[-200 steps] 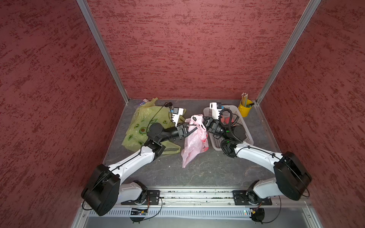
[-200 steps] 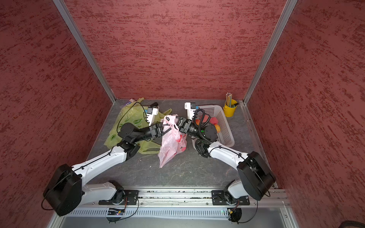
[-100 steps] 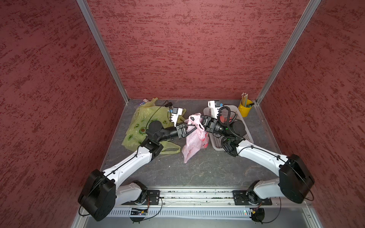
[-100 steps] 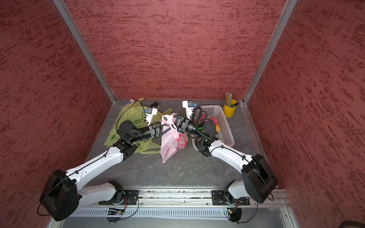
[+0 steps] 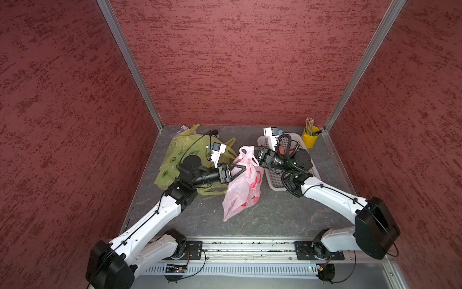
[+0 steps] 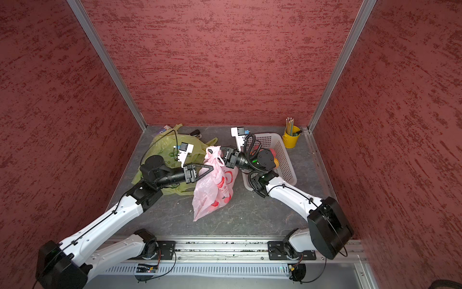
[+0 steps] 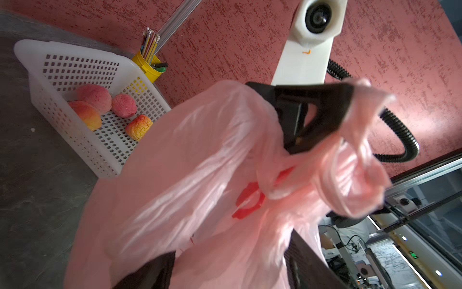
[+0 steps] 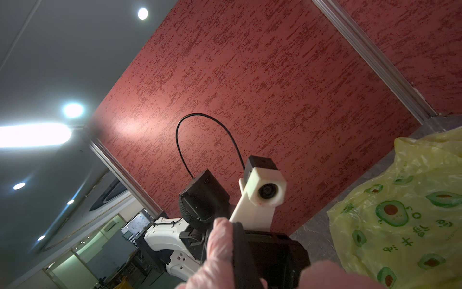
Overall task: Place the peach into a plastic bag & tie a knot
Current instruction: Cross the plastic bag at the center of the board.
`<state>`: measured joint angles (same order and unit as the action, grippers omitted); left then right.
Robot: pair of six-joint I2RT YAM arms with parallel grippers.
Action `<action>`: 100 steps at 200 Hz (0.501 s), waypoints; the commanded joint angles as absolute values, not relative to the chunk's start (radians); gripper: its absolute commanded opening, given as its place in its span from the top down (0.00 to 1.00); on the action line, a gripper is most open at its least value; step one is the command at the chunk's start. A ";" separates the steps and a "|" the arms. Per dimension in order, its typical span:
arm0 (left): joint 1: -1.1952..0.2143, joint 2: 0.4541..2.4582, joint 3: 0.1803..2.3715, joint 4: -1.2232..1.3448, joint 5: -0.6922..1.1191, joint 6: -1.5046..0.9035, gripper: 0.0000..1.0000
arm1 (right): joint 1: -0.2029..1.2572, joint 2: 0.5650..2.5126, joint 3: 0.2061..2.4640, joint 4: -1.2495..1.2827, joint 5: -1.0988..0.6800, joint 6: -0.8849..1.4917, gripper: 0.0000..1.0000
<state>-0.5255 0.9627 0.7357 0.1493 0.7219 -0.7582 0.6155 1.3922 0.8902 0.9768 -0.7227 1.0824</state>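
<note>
Right gripper (image 5: 256,153) pinches the pink bag (image 5: 239,192) handle

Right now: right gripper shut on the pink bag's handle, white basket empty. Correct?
Not empty: the left wrist view shows four peaches in the white basket. The rest stands: the right gripper is shut on the handle of the pink bag.

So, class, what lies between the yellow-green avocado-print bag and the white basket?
The pink plastic bag, its top handle pinched by the right tool. It shows in both top views.
</note>
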 commanded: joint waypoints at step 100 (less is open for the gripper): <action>-0.314 0.825 0.966 -0.162 0.849 -0.721 0.32 | 0.603 1.360 0.911 0.967 -0.753 1.050 1.00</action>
